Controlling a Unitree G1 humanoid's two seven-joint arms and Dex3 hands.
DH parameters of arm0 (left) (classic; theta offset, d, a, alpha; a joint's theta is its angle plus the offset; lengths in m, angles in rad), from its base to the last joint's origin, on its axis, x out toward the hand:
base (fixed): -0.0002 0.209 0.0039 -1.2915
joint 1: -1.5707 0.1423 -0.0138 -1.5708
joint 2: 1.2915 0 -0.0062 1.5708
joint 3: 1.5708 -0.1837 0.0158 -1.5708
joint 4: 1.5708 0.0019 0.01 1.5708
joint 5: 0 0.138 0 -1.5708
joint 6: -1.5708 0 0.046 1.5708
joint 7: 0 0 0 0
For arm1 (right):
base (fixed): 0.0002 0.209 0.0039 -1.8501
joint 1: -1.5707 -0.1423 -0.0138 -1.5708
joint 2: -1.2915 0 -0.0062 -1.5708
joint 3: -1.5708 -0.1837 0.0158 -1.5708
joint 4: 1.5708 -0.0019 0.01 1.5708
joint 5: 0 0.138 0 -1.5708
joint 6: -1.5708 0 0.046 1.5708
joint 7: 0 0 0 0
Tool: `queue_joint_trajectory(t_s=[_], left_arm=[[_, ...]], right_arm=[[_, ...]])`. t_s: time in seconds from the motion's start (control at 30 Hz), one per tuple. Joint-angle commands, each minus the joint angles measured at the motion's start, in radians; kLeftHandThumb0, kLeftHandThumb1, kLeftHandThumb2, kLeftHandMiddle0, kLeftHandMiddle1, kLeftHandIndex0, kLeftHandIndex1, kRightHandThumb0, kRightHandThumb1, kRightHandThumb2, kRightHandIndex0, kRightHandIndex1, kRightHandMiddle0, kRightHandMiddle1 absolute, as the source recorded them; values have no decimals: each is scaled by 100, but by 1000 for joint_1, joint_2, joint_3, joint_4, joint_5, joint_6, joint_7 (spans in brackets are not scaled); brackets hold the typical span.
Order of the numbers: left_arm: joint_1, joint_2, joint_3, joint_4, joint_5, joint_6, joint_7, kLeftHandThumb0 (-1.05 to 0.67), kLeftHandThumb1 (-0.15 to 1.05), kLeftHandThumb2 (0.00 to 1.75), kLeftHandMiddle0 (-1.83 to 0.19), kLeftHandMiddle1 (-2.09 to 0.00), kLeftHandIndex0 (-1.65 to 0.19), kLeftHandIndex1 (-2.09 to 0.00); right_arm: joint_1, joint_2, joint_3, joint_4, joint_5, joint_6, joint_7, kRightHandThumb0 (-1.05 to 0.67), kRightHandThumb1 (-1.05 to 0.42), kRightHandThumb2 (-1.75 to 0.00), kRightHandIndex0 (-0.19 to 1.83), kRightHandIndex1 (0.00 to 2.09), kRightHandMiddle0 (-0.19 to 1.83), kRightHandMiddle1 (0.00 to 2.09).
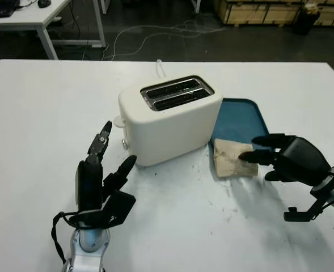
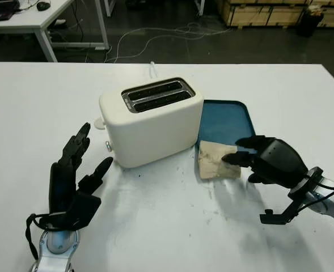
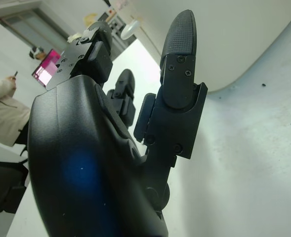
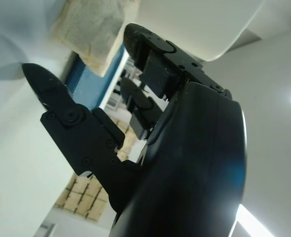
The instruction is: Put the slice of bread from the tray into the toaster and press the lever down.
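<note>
Left eye view: right robot hand (image 1: 269, 156) at pale square bread slice (image 1: 233, 158) on near end of blue plastic tray (image 1: 240, 116), fingertips on its edge, not closed round it — reach step; next: pinch, lift to cream two-slot toaster (image 1: 169, 116) on white counter (image 1: 36, 113).
Right eye view: left robot hand (image 2: 70, 178) open, holding nothing, near toaster front.
Right wrist view: bread beyond fingers (image 4: 51, 94); toaster body close — may obstruct lift.

Dark floor (image 1: 155, 51) with loose white cables (image 1: 149, 31), white desk (image 1: 36, 17) far left, wooden crates (image 1: 263, 11) far right
</note>
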Motion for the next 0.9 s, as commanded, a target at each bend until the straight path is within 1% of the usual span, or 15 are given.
queue_joint_trajectory(t_s=[0.0, 0.07, 0.17, 0.27, 0.37, 0.5, 0.73, 0.87], left_arm=[[1, 1, -1, -13, 6, 6, -4, -64, 92, 29, -44, 0, -33, 0], [1, 2, -1, -12, 4, 3, -4, -64, 92, 29, -44, 0, -33, 0], [1, 3, -1, -9, 6, 1, -2, -64, 92, 29, -44, 0, -33, 0], [1, 5, 2, -7, 5, -2, -2, -65, 92, 28, -44, 0, -33, 0], [2, 4, 3, -10, 4, 4, -4, -65, 92, 28, -44, 0, -33, 0], [1, 6, 5, -9, 2, -4, -2, -63, 92, 27, -45, -1, -34, 0], [-1, 10, 6, -13, 5, 5, -6, -64, 92, 28, -45, -1, -34, 0], [-2, 12, 9, -14, -3, 5, -9, -63, 92, 27, -45, -1, -34, 0]], right_arm=[[-27, 0, 45, 47, -38, 19, -82, -42, -40, -1, 69, 1, 70, 0], [-51, 9, 86, 91, -61, 32, -164, -41, -40, 0, 70, 1, 69, 0], [-85, 26, 151, 148, -101, 81, -285, -37, -38, 0, 75, 3, 75, 3], [-113, 38, 202, 196, -115, 117, -346, -31, -39, -1, 77, 4, 79, 3], [-132, 46, 244, 225, -123, 158, -385, -29, -40, -1, 80, 5, 82, 3], [-154, 56, 289, 255, -120, 183, -413, -24, -43, -1, 78, 3, 82, 2], [-185, 72, 348, 299, -112, 207, -452, -27, -44, 0, 76, 1, 79, 0], [-195, 84, 374, 323, -111, 209, -469, -29, -44, 0, 74, 0, 82, 1]])
